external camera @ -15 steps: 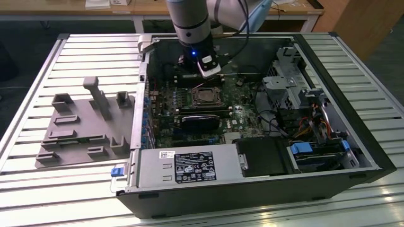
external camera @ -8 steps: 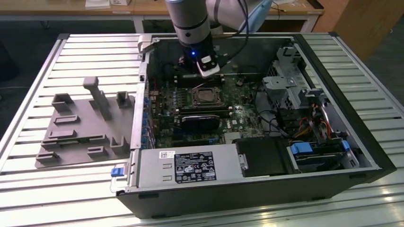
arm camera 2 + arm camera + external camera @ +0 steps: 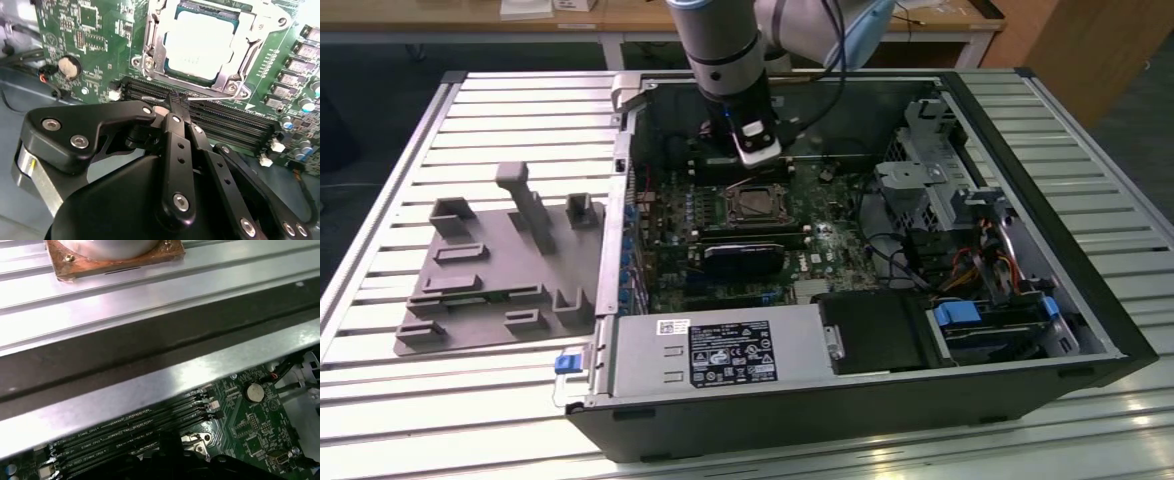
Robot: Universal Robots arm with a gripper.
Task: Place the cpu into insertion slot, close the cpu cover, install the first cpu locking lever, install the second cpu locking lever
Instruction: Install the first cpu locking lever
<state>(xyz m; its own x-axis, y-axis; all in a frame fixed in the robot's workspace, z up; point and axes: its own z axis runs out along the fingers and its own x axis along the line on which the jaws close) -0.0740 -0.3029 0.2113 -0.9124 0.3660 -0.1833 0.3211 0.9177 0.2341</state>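
- The gripper [image 3: 177,102] — fingers drawn together, tips at the thin locking lever [image 3: 215,100].
- The cpu [image 3: 197,45] lies under the closed cpu cover [image 3: 154,42]; a slipping lever could spring back — cover left unclamped.

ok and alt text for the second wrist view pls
A black jointed robot gripper, fingers shut, reaches its tips to a thin silvery metal rod beside long black memory slots. Beyond it, on the green circuit board, a square silvery-grey chip lies under a windowed silvery metal frame plate.
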